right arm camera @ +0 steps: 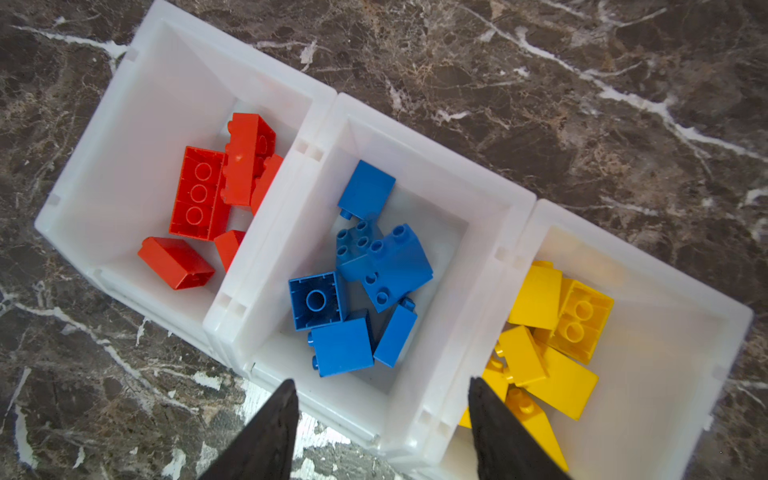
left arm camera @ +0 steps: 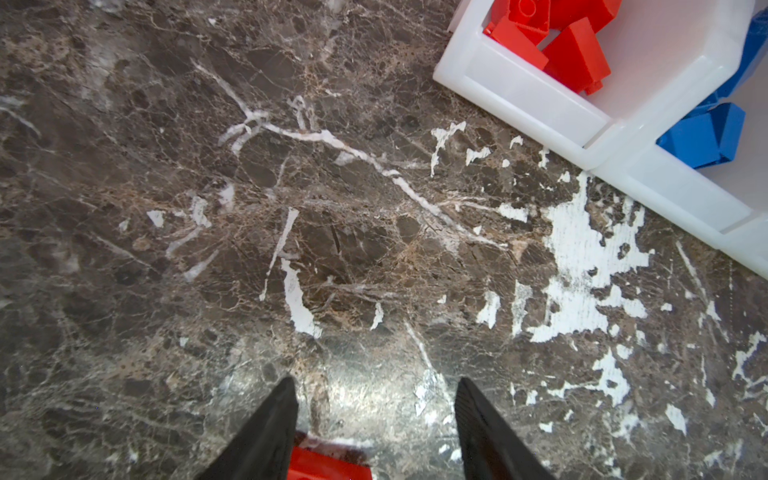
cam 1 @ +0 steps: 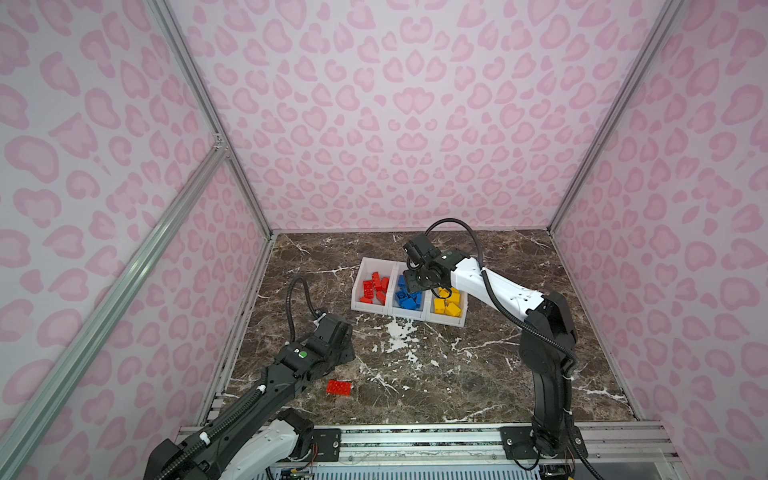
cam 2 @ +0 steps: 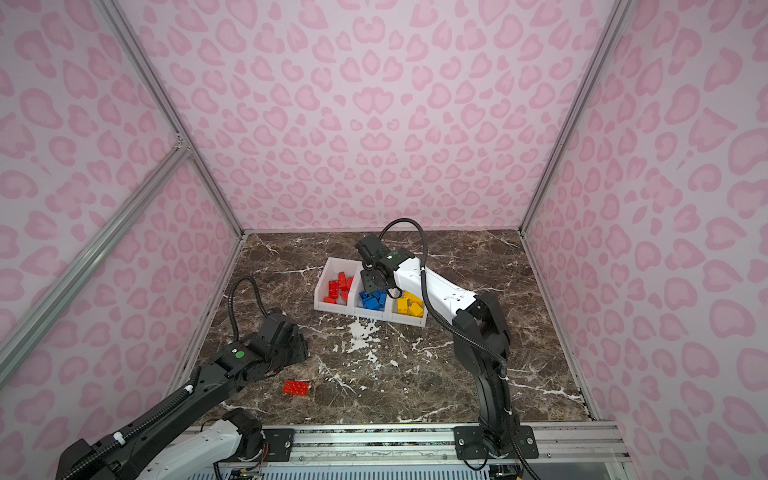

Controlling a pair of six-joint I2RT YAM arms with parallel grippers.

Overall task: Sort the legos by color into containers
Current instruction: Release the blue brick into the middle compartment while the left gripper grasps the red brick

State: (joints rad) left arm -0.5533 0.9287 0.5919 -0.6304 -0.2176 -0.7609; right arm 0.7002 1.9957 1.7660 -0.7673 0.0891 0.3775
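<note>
Presently one lego is unsorted: a red oblong brick [cam 1: 338, 387] lies flat on the counter [cam 1: 457, 374], studs apparently up, well apart from the row of three white bins [cam 1: 368, 308]. In both top views it sits at about 6 o'clock from the left hand [cam 1: 337, 337], near it, on the arm's base side. Its long axis runs roughly 9 to 3 o'clock. The left wrist view shows that hand's jaws spread and empty, with the brick's edge behind the fingertips.

Judgement: the left hand is much the nearer. It would need to draw back toward 6 o'clock before closing across the brick's short side. The red bin [cam 1: 356, 291] lies at about 1 o'clock from the brick.

The right hand [right arm camera: 381, 382] hangs released and empty above the blue bricks [right arm camera: 365, 270] in the middle bin [right arm camera: 436, 162].
</note>
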